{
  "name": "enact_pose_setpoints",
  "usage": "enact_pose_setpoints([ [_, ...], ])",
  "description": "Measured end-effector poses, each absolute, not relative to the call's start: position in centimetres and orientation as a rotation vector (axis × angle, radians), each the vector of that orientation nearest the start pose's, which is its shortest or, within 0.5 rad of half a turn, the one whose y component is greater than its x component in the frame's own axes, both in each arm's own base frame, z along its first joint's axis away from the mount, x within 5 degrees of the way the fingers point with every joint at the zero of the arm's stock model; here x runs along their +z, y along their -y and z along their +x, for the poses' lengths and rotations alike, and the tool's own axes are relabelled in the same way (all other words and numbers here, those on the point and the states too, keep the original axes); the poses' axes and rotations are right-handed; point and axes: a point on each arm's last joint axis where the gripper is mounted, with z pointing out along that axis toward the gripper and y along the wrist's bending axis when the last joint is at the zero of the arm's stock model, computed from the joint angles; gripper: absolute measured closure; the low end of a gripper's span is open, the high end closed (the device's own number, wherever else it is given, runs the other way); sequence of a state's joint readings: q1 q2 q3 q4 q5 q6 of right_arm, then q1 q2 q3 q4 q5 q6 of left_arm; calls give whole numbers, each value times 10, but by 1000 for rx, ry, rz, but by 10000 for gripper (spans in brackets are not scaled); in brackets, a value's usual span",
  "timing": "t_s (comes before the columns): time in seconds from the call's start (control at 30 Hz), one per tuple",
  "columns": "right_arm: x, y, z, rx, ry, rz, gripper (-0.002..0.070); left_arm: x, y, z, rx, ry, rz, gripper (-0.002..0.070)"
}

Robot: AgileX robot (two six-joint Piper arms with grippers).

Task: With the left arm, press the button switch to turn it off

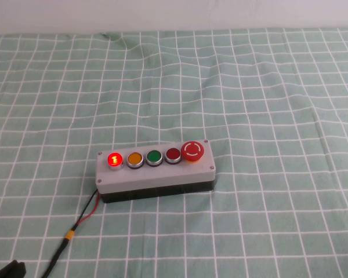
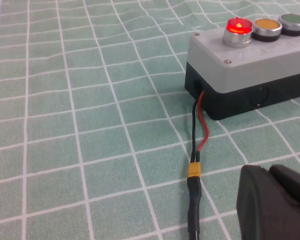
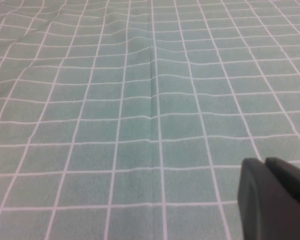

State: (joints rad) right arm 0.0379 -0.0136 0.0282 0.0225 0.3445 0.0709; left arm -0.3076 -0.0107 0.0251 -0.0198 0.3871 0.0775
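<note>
The button switch (image 1: 114, 158) is a small round red push button with a silver ring, glowing, at the left end of the grey five-button box (image 1: 156, 175). It also shows lit in the left wrist view (image 2: 238, 26), on the box (image 2: 270, 57). My left gripper (image 2: 267, 172) is shut and empty, low over the cloth, short of the box and beside its cable. Only a black tip of it (image 1: 8, 270) shows at the high view's bottom left corner. My right gripper (image 3: 264, 162) is shut and empty over bare cloth, outside the high view.
On the box, rightward from the switch: an amber button (image 1: 134, 158), a green one (image 1: 154, 157), a dark flat red one (image 1: 173, 154) and a large red mushroom button (image 1: 192, 150). A red-and-black cable (image 1: 84, 217) runs from the box's left end toward the near edge. Green checked cloth (image 1: 267, 87) covers the table.
</note>
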Motion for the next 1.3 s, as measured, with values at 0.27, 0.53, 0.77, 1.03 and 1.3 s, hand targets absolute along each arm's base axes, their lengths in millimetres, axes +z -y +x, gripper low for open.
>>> enact_pose_setpoints([
  [0.27,173,-3,53,98,-1843,45,694,171,16,50,-177,-1856,350,677],
  [0.53,173,-3,53,98,-1843,45,694,171,16,50,-177,-1856,350,677],
  [0.77,173,-3,53,98,-1843,45,694,171,16,50,-177,-1854,349,677],
  [1.03,173,-3,53,98,-1843,45,694,175,17,51,-181,-1807,339,677],
  [1.3,173,-3,53,98,-1843,45,694,201,17,54,-199,-1521,282,677],
])
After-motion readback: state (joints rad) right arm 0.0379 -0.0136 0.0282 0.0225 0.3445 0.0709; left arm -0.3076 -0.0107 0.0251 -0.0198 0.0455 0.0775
